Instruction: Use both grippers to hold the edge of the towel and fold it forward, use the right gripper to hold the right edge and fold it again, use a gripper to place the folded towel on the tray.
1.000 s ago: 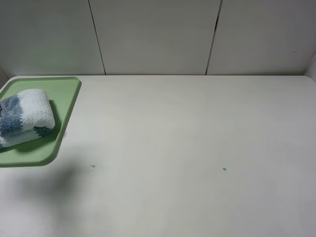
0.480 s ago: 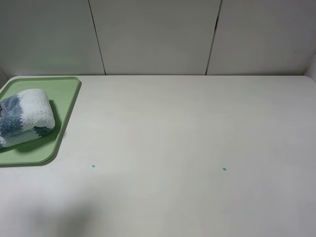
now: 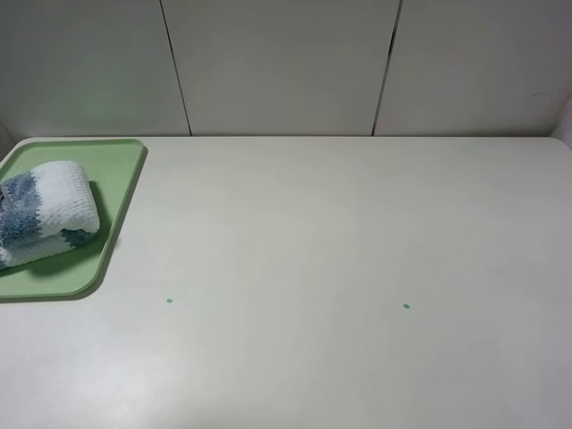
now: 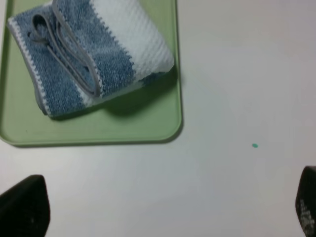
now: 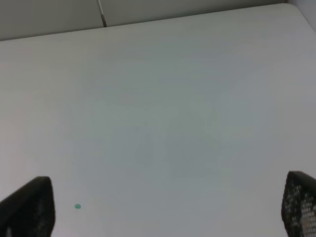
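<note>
Exterior high: folded towel (image 3: 45, 213) sits on tray (image 3: 116, 192), far-left corner; task looks done. Left gripper (image 4: 163, 210) and right gripper (image 5: 168, 205) wide, empty.

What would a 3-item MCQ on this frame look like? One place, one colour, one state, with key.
1. Where is the towel?
A. on the tray
B. mid-table
C. in a gripper

2. What colour is the tray?
A. pale green
B. red
C. black

3. How is the left gripper?
A. shut on the towel
B. open, holding nothing
C. out of view

Key: 1 A, the folded towel lies inside the tray's rim. 2 A, its bare rim shows pale green. 3 B, its fingers stand wide apart over bare table.
</note>
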